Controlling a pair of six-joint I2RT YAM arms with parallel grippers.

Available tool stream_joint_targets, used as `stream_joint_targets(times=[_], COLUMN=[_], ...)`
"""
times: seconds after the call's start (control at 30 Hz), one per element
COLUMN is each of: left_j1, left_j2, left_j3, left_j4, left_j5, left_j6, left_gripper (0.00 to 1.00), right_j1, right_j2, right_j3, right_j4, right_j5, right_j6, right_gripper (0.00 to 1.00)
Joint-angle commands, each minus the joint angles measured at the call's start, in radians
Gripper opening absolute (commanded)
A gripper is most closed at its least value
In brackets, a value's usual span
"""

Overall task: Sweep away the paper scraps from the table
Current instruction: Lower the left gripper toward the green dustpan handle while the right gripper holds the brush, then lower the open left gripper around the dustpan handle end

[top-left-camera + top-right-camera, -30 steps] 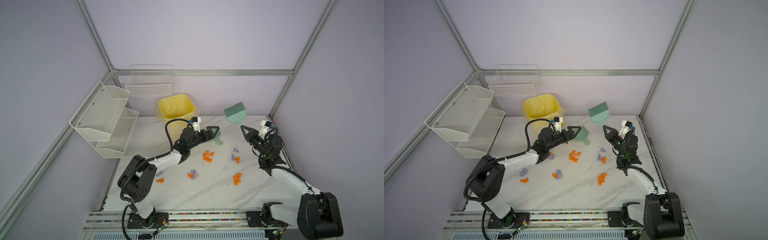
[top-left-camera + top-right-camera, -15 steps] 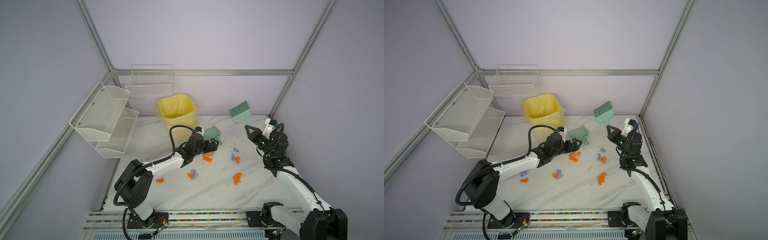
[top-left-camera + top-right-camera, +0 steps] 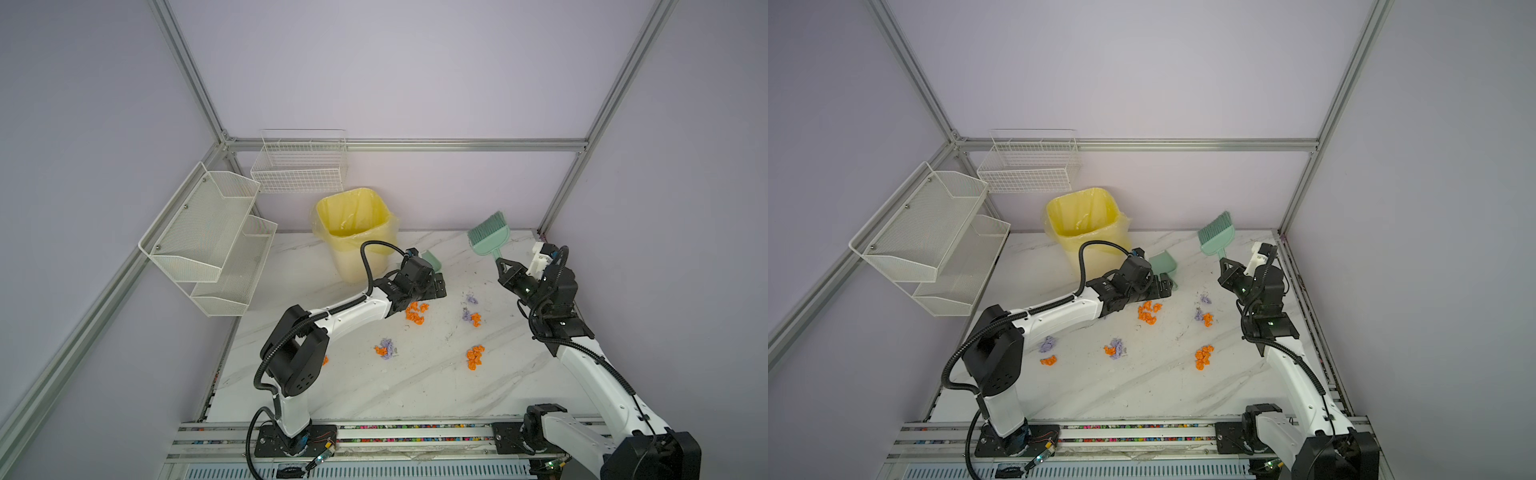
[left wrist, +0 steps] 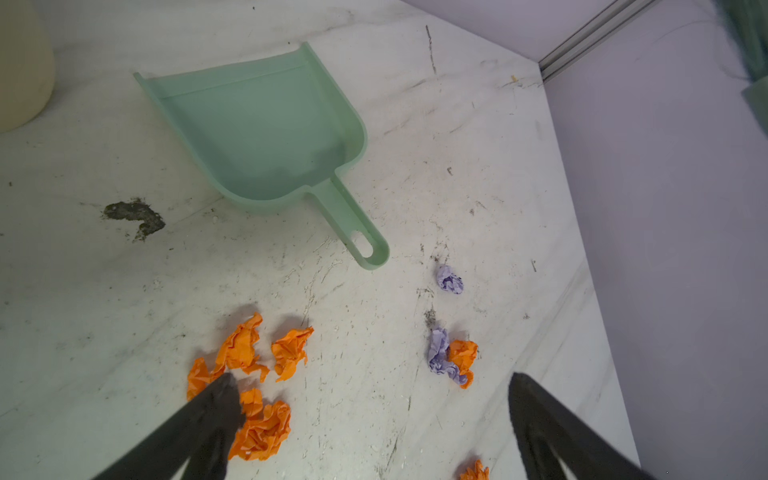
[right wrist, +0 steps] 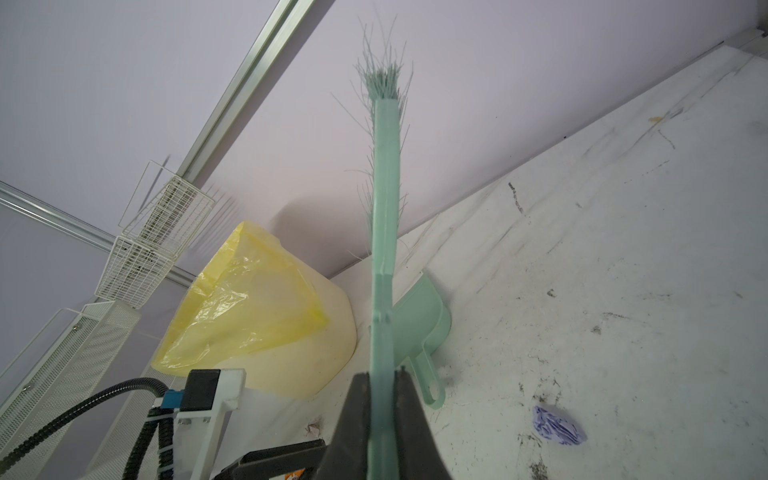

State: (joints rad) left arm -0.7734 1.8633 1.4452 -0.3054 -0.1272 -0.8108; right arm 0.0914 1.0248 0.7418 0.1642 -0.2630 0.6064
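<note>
Over scraps [image 4: 257,428], left arm [image 3: 353,316] low, jaws wide; right arm [image 3: 582,361] raised, jaws round brush [image 3: 488,239].

Marble table [image 3: 415,395], orange and lavender paper scraps [image 3: 414,312], green dustpan [image 4: 266,133], yellow-lined bin [image 3: 345,257]

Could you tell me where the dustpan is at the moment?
In both top views the dustpan lies on the table near the middle of its back half, just right of the yellow-lined bin, its handle toward the open left gripper.
</note>
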Motion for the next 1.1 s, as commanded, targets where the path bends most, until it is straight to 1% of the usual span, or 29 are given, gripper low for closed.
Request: stream_joint_targets(times=[0.0, 0.07, 0.17, 0.37, 0.67, 0.93, 1.07], left_j1=[-0.001, -0.001, 0.000, -0.001, -0.001, 0.000, 0.007], left_j2=[0.038, 0.063, 0.091, 0.183, 0.344, 0.442, 0.511], left_j3=[0.146, 0.181, 0.222, 0.348, 0.521, 0.636, 0.711], left_j4=[-0.119, -0.157, -0.178, -0.238, -0.256, -0.268, -0.298], left_j5=[-0.089, -0.125, -0.145, -0.132, -0.077, -0.097, -0.123], left_j6=[-0.040, -0.063, -0.074, -0.080, -0.110, -0.092, -0.055], left_gripper=[1.00, 1.00, 1.00, 1.00, 1.00, 1.00, 1.00], right_j1=[-0.004, -0.004, -0.004, -0.004, -0.005, -0.004, -0.005], right_j2=[0.003, 0.012, 0.016, 0.016, 0.009, -0.010, -0.016], right_j3=[0.022, 0.027, 0.009, -0.027, -0.067, -0.057, -0.036], right_j4=[-0.048, -0.055, -0.036, -0.005, 0.040, 0.037, 0.033], right_j5=[0.071, 0.095, 0.117, 0.166, 0.137, 0.154, 0.142], right_j6=[-0.035, -0.037, -0.034, -0.034, 0.001, 0.005, 0.015], right_gripper=[0.00, 0.00, 0.00, 0.00, 0.00, 0.00, 0.00])
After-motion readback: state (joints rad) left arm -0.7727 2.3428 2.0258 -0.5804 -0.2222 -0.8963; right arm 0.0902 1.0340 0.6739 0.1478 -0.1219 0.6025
